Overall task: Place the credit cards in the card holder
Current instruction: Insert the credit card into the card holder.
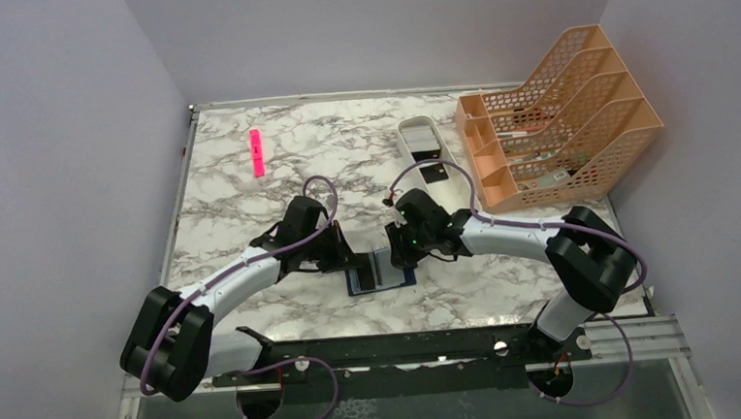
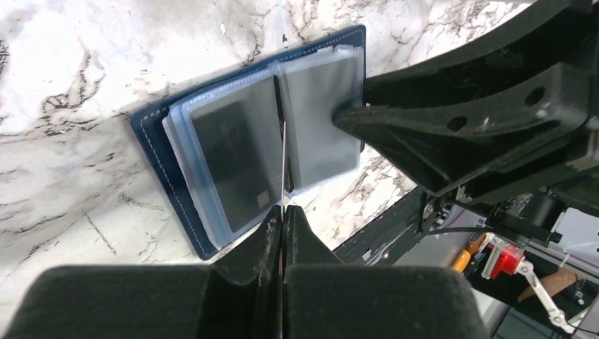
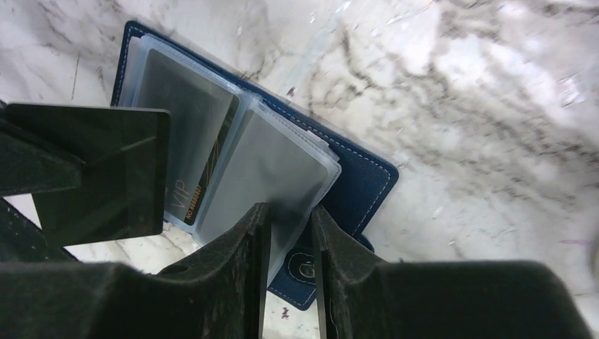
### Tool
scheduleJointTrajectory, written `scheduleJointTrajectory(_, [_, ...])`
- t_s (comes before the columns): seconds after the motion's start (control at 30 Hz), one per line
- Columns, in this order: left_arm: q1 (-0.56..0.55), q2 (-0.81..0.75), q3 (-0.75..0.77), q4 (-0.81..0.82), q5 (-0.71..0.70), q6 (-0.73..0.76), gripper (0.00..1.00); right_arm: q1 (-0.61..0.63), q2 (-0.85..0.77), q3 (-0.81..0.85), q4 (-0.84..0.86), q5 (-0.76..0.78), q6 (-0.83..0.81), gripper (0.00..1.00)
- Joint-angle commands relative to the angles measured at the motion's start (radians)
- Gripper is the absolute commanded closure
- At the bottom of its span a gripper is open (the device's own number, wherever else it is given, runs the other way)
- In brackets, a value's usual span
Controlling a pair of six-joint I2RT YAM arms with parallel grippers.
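My left gripper (image 2: 282, 227) is clenched on 1 thin black rectangular card (image 3: 99, 169), held edge-down just over the small navy-blue folding card holder (image 2: 159, 152), which lies open on the marble-patterned table (image 1: 250, 207) between my 2 arms. My right gripper (image 3: 286, 222) straddles the edge of a clear plastic sleeve (image 3: 275, 169); I cannot tell whether it pinches. 1 dark card (image 3: 185, 194) already sits in a sleeve. What look like 2 dark cards (image 1: 424, 151) wait in the long white oval tray (image 1: 408, 129). I judge the task well short of done, with this card not yet slotted
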Motion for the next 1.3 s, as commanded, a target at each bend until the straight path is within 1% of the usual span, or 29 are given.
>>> scheduleJointTrajectory(0.0, [0.002, -0.013, 0.049, -0.063, 0.002, 0.059, 1.00, 0.058, -0.009, -0.044, -0.006, 0.036, 0.059, 0.69])
scheduleJointTrajectory(0.2, [0.002, -0.009, 0.058, -0.066, 0.027, 0.071, 1.00, 0.079, -0.049, -0.078, -0.004, 0.091, 0.110, 0.69])
scheduleJointTrajectory(0.4, [0.002, 0.036, 0.052, -0.049, 0.057, 0.060, 1.00, 0.079, -0.133, -0.068, -0.033, 0.092, 0.111, 0.69])
scheduleJointTrajectory(0.53, [0.002, 0.028, 0.045, -0.036, 0.051, 0.045, 1.00, 0.080, -0.161, -0.061, -0.080, 0.127, 0.093, 0.63])
scheduleJointTrajectory(0.63, [0.003, 0.021, 0.043, -0.005, 0.084, 0.027, 1.00, 0.079, -0.161, -0.066, -0.087, 0.145, 0.090, 0.63])
scheduleJointTrajectory(0.73, [0.001, 0.011, 0.024, 0.050, 0.115, -0.020, 1.00, 0.080, -0.156, -0.088, -0.059, 0.127, 0.096, 0.66])
scheduleJointTrajectory(0.93, [-0.002, 0.023, 0.001, 0.073, 0.111, -0.036, 1.00, 0.079, -0.139, -0.134, -0.016, 0.120, 0.108, 0.68])
scheduleJointTrajectory(1.27, [-0.012, 0.061, -0.018, 0.093, 0.083, -0.036, 1.00, 0.079, -0.121, -0.171, -0.007, 0.137, 0.116, 0.70])
